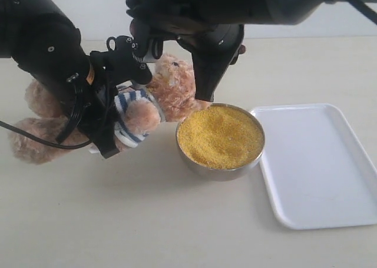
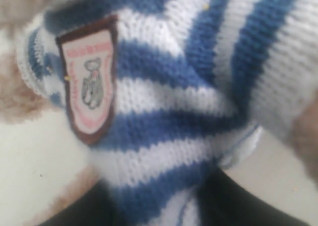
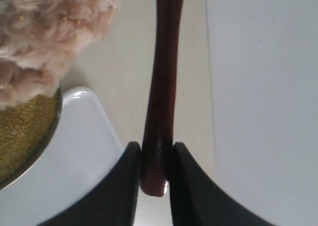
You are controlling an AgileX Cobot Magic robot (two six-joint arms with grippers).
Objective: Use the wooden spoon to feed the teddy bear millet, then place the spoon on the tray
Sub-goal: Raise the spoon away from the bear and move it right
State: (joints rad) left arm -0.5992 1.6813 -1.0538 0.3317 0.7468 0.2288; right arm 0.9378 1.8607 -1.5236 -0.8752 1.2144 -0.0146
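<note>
The teddy bear (image 1: pixel 177 91) lies propped at the left centre of the exterior view, its head next to the steel bowl (image 1: pixel 218 172) of millet (image 1: pixel 219 135) at mid-frame. The white tray (image 1: pixel 318 162) sits bare at the right, touching the bowl or just beside it.

The left gripper (image 2: pixel 161 196) pinches a fold of the bear's striped shirt between its dark fingers, just beside the chest badge (image 2: pixel 89 87), and so props the toy up. The right gripper (image 3: pixel 155 151) reaches in from the top of the exterior view, near the bear's head. Its fingers are pressed against the end of the wooden spoon (image 3: pixel 164 77)'s slim handle. The spoon's oval bowl is out of view, so I cannot tell whether it carries grain. A few yellow grains cling to the fur and the shirt.

This looks like the feeding stage, with the trip to the tray not yet made. To do it well:

- **Bear:** the left grip should hold firm so the muzzle does not sag away.
- **Feeding:** the spoon should stay level and come gently to the mouth without pushing into the plush.
- **Grip risk:** the hold is at the handle's very end, so a quick swing could pivot the spoon or scatter millet on the table (image 1: pixel 118 221).
- **Tray:** carry the spoon rightward over the bowl, lower it until it lies flat inside the rim, then let go.
</note>
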